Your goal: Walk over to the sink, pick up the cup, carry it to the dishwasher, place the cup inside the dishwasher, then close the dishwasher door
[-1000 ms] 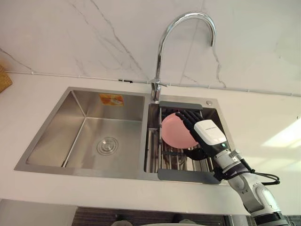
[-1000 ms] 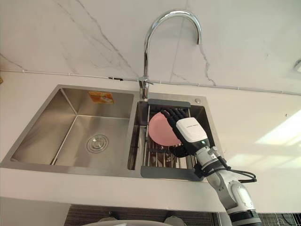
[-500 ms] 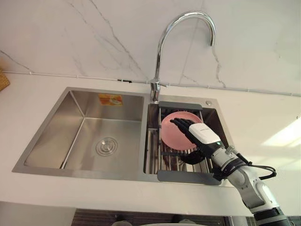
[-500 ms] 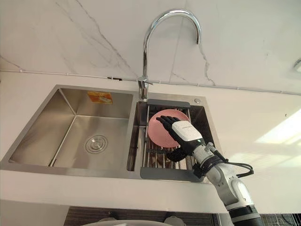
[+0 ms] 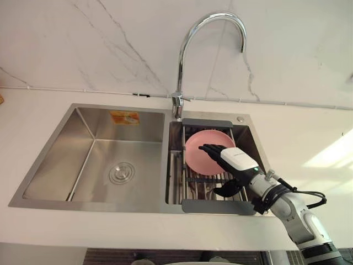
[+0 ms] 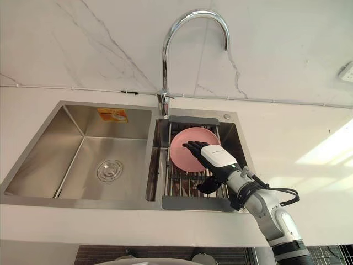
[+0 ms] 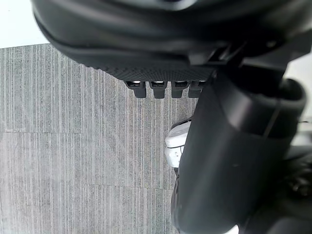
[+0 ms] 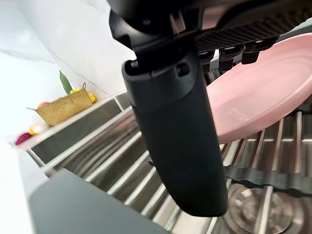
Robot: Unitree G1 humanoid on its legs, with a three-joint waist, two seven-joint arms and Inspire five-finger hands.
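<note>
Item, pink plate (image 5: 196, 160) (no cup seen): rested on the rack (image 5: 190, 185) in the right basin of the sink (image 5: 66, 149), my right hand (image 5: 237, 160) spread above it, fingers (image 5: 209, 148) straight over its face, thumb held apart, apparently to clamp the rim.

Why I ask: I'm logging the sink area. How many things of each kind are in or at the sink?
Round pink plate: 1
Stainless-steel sink basins: 2
Curved chrome tap: 1
Grey-framed slatted drain rack: 1
Total: 5
</note>
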